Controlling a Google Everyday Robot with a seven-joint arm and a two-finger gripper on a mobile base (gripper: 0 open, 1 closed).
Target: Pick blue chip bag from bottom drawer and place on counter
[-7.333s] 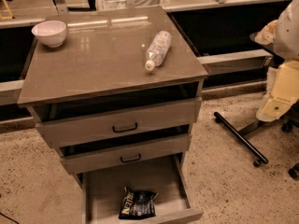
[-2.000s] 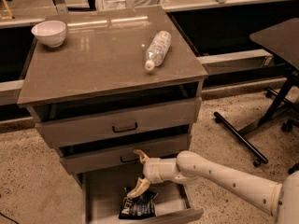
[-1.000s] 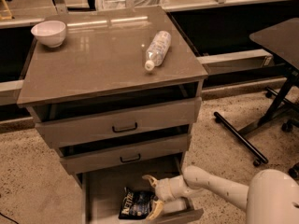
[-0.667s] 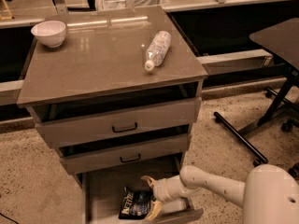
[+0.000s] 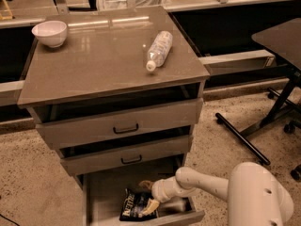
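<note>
The blue chip bag point(image 5: 133, 205) lies flat in the bottom drawer point(image 5: 102, 197). The end effector point(image 5: 146, 195) is down in the drawer at the bag's right edge. It is spread wide and not squeezing the bag.

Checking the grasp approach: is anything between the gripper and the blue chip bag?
Nothing. In the camera view the gripper is in the bottom drawer, at the right edge of the blue chip bag.
</note>
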